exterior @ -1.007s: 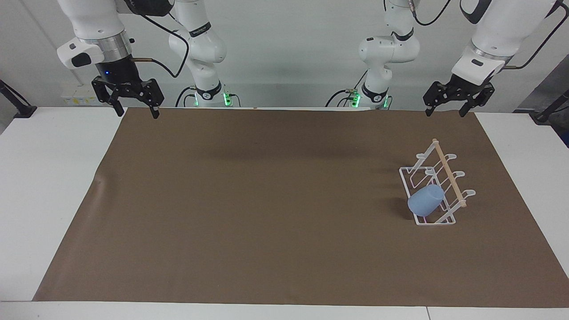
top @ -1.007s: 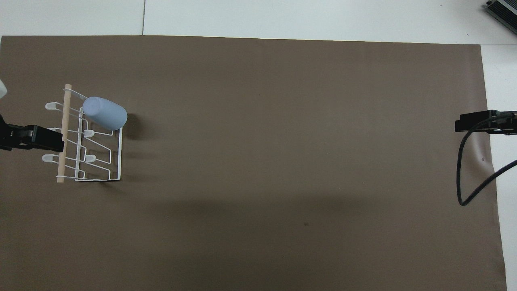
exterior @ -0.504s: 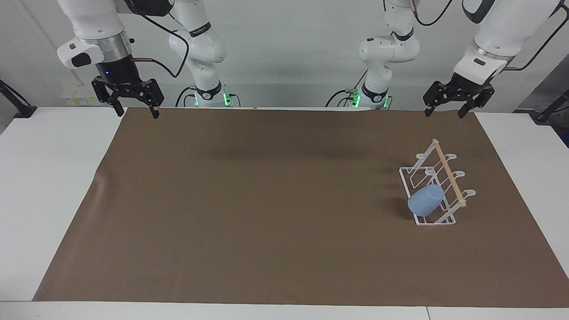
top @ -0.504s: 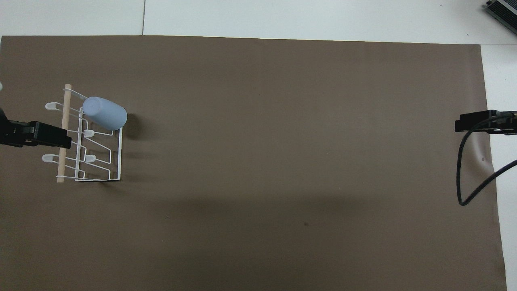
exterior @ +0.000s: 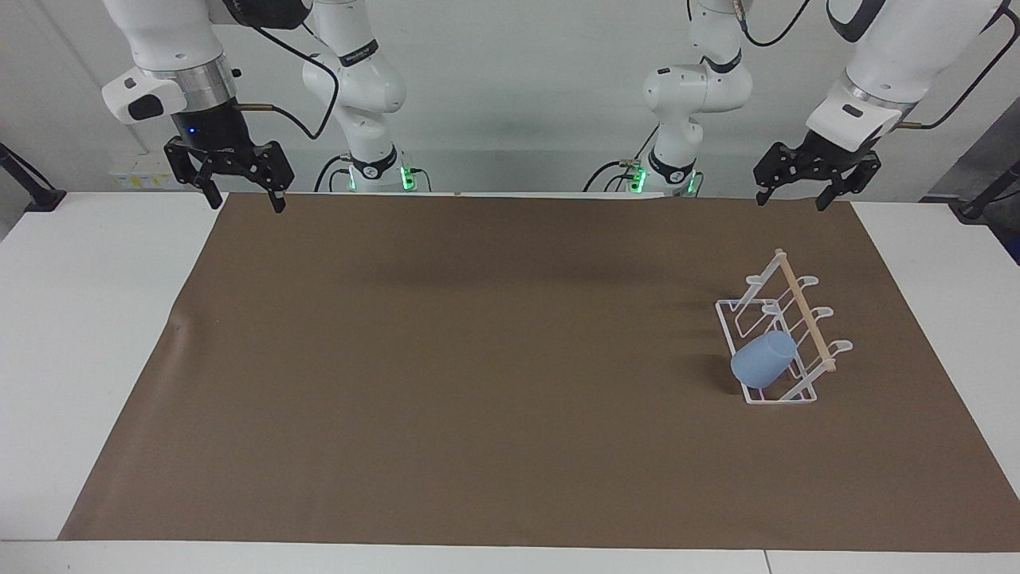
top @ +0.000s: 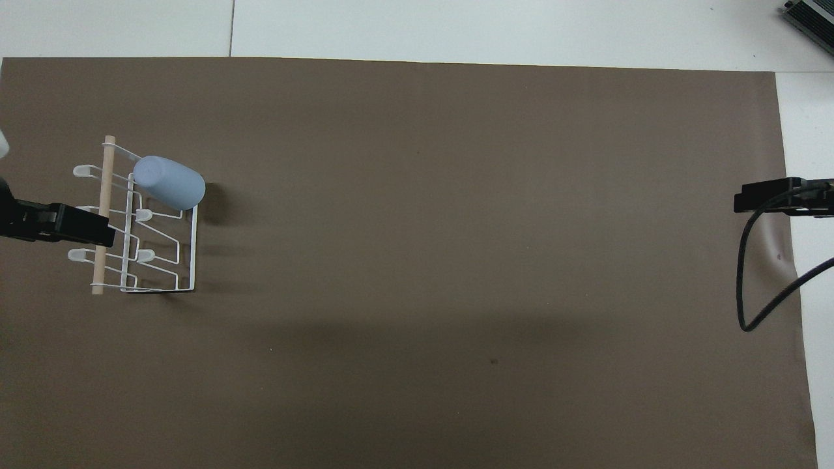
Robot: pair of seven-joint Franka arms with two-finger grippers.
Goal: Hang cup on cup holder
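Observation:
The light-blue cup (exterior: 763, 360) sits tilted over a slanted prong of the white wire cup holder (exterior: 806, 317), at the holder's end farthest from the robots. No gripper touches it. It also shows in the overhead view (top: 169, 183), on the holder (top: 99, 264). My left gripper (exterior: 789, 202) is open and empty, raised high above the mat, by the cup holder. In the overhead view the left gripper (top: 65, 224) covers part of the holder's dowel. My right gripper (exterior: 247, 204) is open and empty and waits raised at the right arm's end (top: 778, 197).
A brown mat (exterior: 478, 359) covers most of the white table (exterior: 80, 335). A black cable (top: 749, 273) hangs from the right arm. A dark device (top: 811, 18) lies at the table's corner farthest from the robots, at the right arm's end.
The left gripper has shifted slightly above the holder. The cup, the holder and the right arm have not moved.

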